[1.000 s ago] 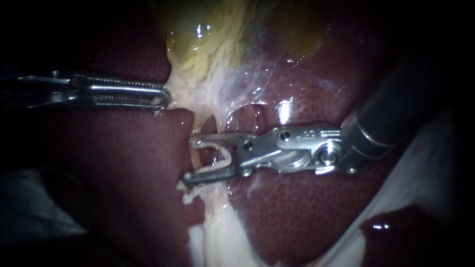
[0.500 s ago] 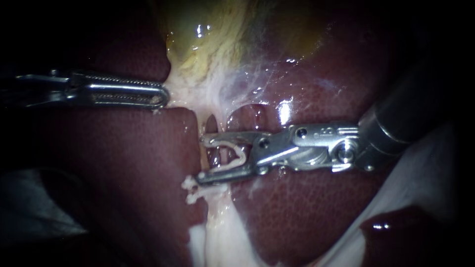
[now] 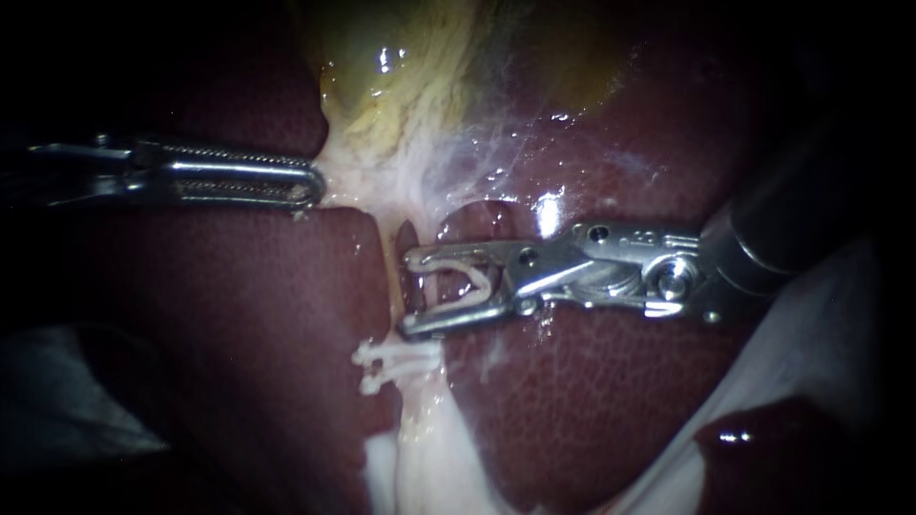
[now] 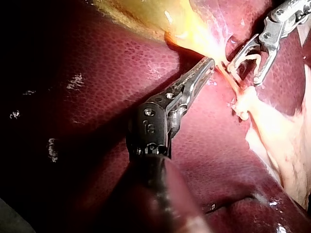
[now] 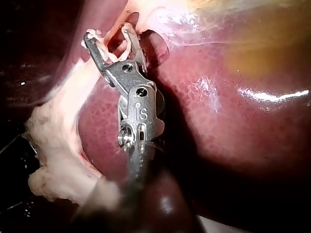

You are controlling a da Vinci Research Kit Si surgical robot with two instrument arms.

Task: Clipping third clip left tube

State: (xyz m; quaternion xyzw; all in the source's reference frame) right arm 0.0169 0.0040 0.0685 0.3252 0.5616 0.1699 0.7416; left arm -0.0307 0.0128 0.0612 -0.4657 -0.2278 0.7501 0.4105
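Two slender instruments meet over dark red liver [image 3: 592, 401], with the yellow-green gallbladder [image 3: 410, 76] above them.

The left instrument [image 3: 310, 191] comes in level from the left. Its long toothed jaws are clenched, and their tip is sunk into the edge of the pale tissue [image 3: 382, 172] under the gallbladder. That tissue is drawn to a point toward the tip. The left wrist view shows the same instrument [image 4: 209, 62], jaws pressed together, with their tip in the pale tissue just beside the tube.

The right instrument [image 3: 408, 294] enters from the right. Its two jaws stand spread and carry a white clip [image 3: 482, 284], still open in a V, one arm lying along each jaw. The tips sit at the tube [image 3: 391, 286], a thin pale strand running down from the gallbladder between two lobes of liver. The tube crosses the mouth of the jaws, but how far inside it lies cannot be told.

Just below the lower jaw, a small cluster of white clips [image 3: 382, 362] is closed on the same tube. Below that cluster the strand widens into a broad pale band.

The right wrist view looks along the right instrument [image 5: 109, 31], whose spread jaws have a pinkish strand between their tips.
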